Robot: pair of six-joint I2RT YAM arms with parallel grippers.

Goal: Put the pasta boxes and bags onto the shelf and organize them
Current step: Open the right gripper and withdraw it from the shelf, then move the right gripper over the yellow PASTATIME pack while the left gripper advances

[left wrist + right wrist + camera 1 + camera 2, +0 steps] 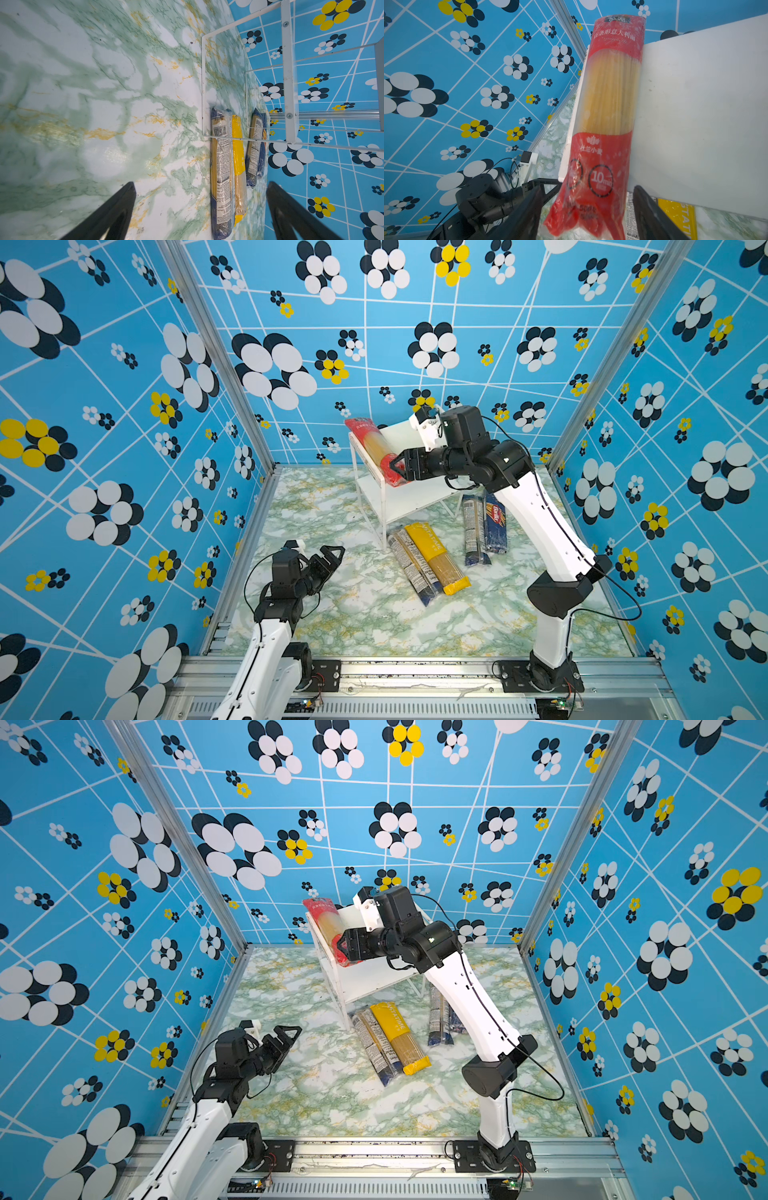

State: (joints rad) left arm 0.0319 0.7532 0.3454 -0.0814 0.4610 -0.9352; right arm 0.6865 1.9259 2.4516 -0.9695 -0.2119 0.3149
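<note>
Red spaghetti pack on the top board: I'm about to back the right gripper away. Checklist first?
1. Red pack on top board: ok, lying along its left side in both top views.
2. Right gripper open: ok, jaws stand apart either side of the pack's near end.
3. Pack fully supported: not ok, near end overhangs the front edge.
4. Left gripper out of the way: ok, open, far from the shelf.
5. Other packs clear of the shelf: ok, yellow pack and three more lie on the table.
</note>
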